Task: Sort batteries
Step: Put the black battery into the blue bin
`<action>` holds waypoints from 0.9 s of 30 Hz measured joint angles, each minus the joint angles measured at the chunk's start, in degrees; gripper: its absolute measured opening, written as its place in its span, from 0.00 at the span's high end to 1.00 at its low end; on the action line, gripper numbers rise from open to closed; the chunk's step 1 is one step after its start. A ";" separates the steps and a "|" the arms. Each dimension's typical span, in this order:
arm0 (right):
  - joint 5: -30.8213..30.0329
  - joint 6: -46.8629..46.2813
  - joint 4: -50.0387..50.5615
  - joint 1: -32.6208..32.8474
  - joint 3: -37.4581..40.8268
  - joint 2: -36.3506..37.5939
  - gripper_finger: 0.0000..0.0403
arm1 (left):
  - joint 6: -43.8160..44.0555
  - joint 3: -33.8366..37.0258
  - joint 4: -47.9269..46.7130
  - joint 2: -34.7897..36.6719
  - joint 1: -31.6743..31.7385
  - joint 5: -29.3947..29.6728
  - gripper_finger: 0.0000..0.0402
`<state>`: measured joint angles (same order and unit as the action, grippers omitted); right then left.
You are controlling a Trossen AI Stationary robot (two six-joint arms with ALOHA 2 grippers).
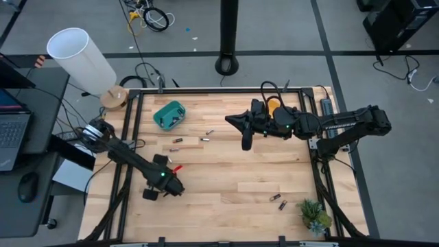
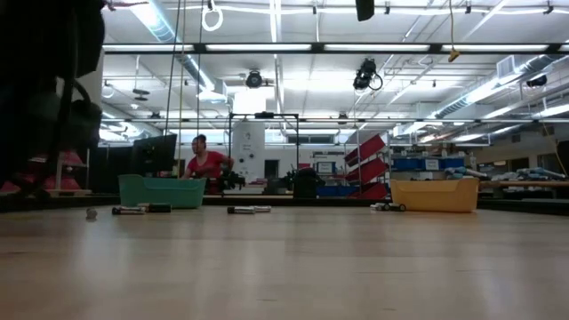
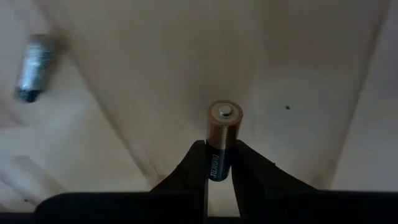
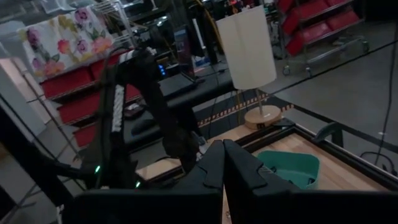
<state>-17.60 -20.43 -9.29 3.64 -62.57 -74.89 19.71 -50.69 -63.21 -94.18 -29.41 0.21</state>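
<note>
Pale wooden boards make up your table (image 1: 226,171), framed in black rail, with a workshop of shelves and red bins behind it. Your left gripper (image 3: 219,163) is clamped narrow on a copper-and-black battery (image 3: 222,134), whose capped end sticks out past the fingers (image 3: 194,163); in the overhead view that gripper (image 1: 171,186) sits at about 7 o'clock on the table. Another silvery battery (image 3: 34,76) lies loose on the wood nearby. More batteries (image 1: 185,140) are scattered around 11 o'clock, and two batteries (image 1: 278,201) lie near 5 o'clock, well apart from the rest. You have the teal bin (image 1: 169,114) at 11 o'clock and the orange bin (image 1: 274,106) at 1 o'clock. Your right gripper (image 4: 222,163) waits pressed shut, raised over the table at about 1 o'clock. A person in red (image 2: 206,164) stands far back in the room.
</note>
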 joint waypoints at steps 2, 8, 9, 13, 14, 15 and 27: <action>0.73 0.33 0.06 -0.02 0.00 0.00 0.97 | 1.54 0.00 -0.20 1.67 1.22 1.07 0.87; 2.40 1.06 0.71 -0.04 0.00 0.00 0.98 | 8.48 0.00 -0.05 9.00 5.24 4.77 0.87; 2.69 1.07 1.01 -0.05 0.00 0.00 0.98 | 10.07 0.00 -0.07 10.50 6.04 5.78 0.87; 4.59 1.11 3.68 -0.48 0.00 0.00 0.97 | 16.27 0.00 0.73 16.26 9.63 8.78 0.87; 5.71 1.15 4.02 -0.78 0.00 0.00 0.97 | 18.05 -0.01 0.86 17.66 10.61 9.77 0.87; 6.92 1.50 4.04 -1.19 0.00 0.00 0.97 | 20.12 -0.02 0.75 18.93 11.64 11.07 0.87; 18.09 11.95 7.01 -9.77 0.00 0.00 0.97 | 36.62 -0.07 11.29 26.50 23.61 27.63 0.86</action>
<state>0.49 -8.47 -2.28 -6.13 -62.57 -74.89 56.33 -50.76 -51.92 -67.68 -5.80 27.83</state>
